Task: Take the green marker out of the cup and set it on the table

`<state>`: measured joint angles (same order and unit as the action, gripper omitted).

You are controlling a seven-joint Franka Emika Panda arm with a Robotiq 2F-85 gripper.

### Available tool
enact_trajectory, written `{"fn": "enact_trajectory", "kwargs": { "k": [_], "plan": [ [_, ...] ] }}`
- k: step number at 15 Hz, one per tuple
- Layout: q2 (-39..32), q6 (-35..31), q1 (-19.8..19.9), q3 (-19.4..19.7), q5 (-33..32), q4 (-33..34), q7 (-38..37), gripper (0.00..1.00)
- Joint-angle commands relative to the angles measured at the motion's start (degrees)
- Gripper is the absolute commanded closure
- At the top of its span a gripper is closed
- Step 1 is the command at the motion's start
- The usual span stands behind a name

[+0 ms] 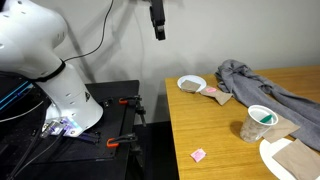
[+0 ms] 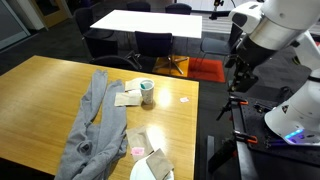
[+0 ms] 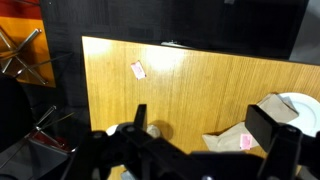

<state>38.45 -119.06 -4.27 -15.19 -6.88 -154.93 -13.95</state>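
Note:
The cup (image 1: 257, 124) stands on the wooden table (image 1: 215, 130) near its front right, with the green marker (image 1: 267, 118) inside it. In an exterior view the cup (image 2: 147, 94) stands mid-table beside a grey cloth. My gripper (image 1: 158, 22) hangs high in the air, off past the table's edge and far from the cup; it also shows in an exterior view (image 2: 243, 80). In the wrist view the gripper (image 3: 205, 122) is open and empty, looking down on the table (image 3: 200, 80). A whitish thing by the left finger may be the cup.
A shallow white bowl (image 1: 191, 84) and a crumpled grey cloth (image 1: 255, 85) lie at the back. A pink scrap (image 1: 198, 154) lies near the table edge (image 3: 138, 69). A white plate (image 1: 283, 160) and brown napkins (image 3: 235, 138) sit nearby. A black bench holds the robot base (image 1: 60, 100).

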Motion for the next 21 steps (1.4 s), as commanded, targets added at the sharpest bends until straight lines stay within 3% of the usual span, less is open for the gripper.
{"fn": "enact_trajectory", "kwargs": {
  "k": [1,5,15,21],
  "plan": [
    [-4.72,-1.68,1.82,3.07,-1.49,5.78,0.88,0.00],
    [-10.77,-4.01,4.18,5.06,-3.10,12.37,0.18,0.00],
    [-29.19,-19.59,5.76,9.05,-4.37,24.14,-0.24,0.00],
    [-39.93,-22.16,5.62,12.88,-3.57,29.77,1.44,0.00]
  ]
}}
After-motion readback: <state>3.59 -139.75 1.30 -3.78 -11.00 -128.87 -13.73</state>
